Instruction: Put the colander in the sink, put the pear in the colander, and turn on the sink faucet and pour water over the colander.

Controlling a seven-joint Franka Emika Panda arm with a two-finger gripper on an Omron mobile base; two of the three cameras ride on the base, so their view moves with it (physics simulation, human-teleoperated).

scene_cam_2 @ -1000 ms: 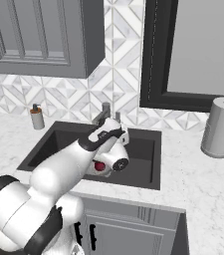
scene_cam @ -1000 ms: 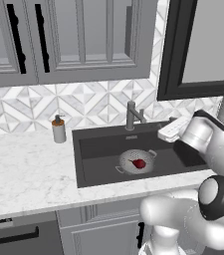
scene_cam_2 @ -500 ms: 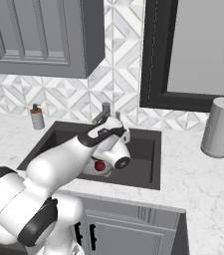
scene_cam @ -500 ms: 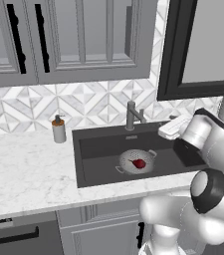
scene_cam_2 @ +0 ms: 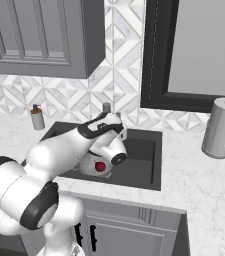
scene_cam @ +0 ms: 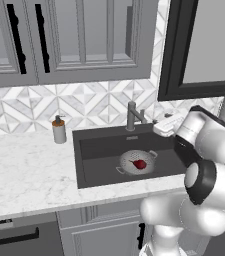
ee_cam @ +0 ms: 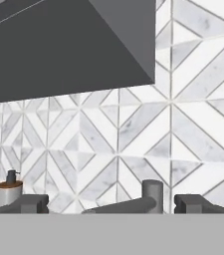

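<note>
White marble is spreading across the worktop (scene_cam: 24, 170), with patterned tile rising behind it and grey cabinets (scene_cam: 74, 40) hanging above. Sunk into the worktop toward its back edge, the sink (scene_cam: 91, 165) is showing its dark basin, and the colander (scene_cam: 134, 161) is sitting on the basin floor, nearer the front wall than the back. The pear (scene_cam: 140, 164) is lying inside the colander, its dark red skin showing against the perforated metal; from the right base view it (scene_cam_2: 100, 167) is peeking out just below the arm.

The sink faucet (scene_cam: 132, 115) is standing upright at the back rim of the sink, its spout angling forward over the basin. The tool (scene_cam: 165, 125) is hovering just beside the faucet, on the side toward the window, well above the colander. In the hand view its two dark fingertips (ee_cam: 26, 203) are standing well apart at the bottom, with the faucet's post (ee_cam: 152, 195) rising between them, nothing being gripped.

A soap pump bottle (scene_cam: 59, 131) is standing on the worktop beyond the far side of the sink, close to the tile. A paper towel roll (scene_cam_2: 222, 127) is standing upright on the worktop near the dark-framed window (scene_cam_2: 204, 50).
</note>
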